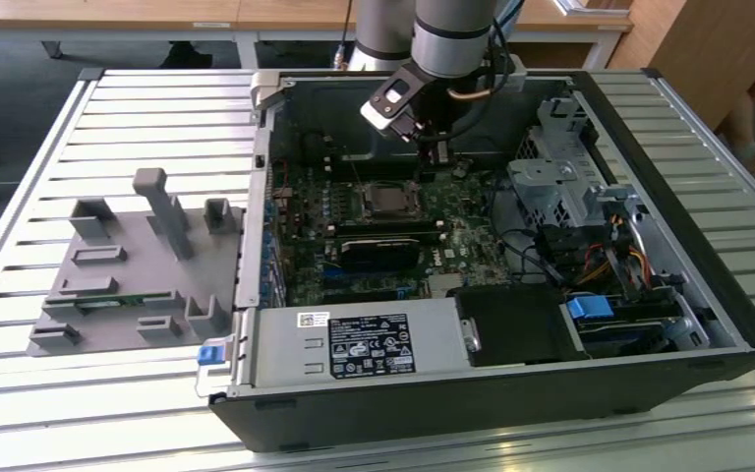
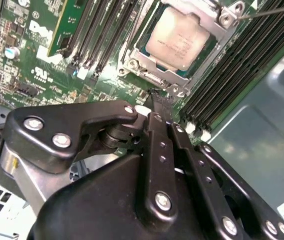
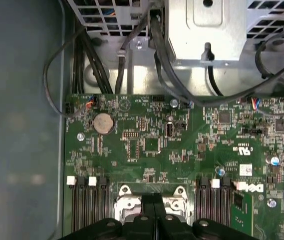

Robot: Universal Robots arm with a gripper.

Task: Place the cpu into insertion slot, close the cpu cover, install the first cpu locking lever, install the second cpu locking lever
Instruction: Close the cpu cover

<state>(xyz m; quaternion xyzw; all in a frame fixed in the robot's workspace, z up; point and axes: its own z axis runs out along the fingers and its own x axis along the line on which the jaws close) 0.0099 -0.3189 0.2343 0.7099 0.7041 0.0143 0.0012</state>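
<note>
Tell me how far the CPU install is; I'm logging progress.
Looks done: the cpu lies seated with the cpu cover flat around it. In hand: the gripper, shut, is at the cover's edge. Left: the locking levers; one thin lever rod juts out past the cover's corner, apparently unlatched.

cpu (image 2: 181, 37): dull silver-grey | circuit board (image 3: 191, 150): green | gripper (image 3: 154, 198): black | memory slots (image 2: 236, 65): black

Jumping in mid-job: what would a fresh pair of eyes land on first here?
The black gripper, fingers shut, hangs close to the silver-grey cpu framed by the cpu cover on the green board. In the exterior view, the open computer case sits on a slatted table.
</note>
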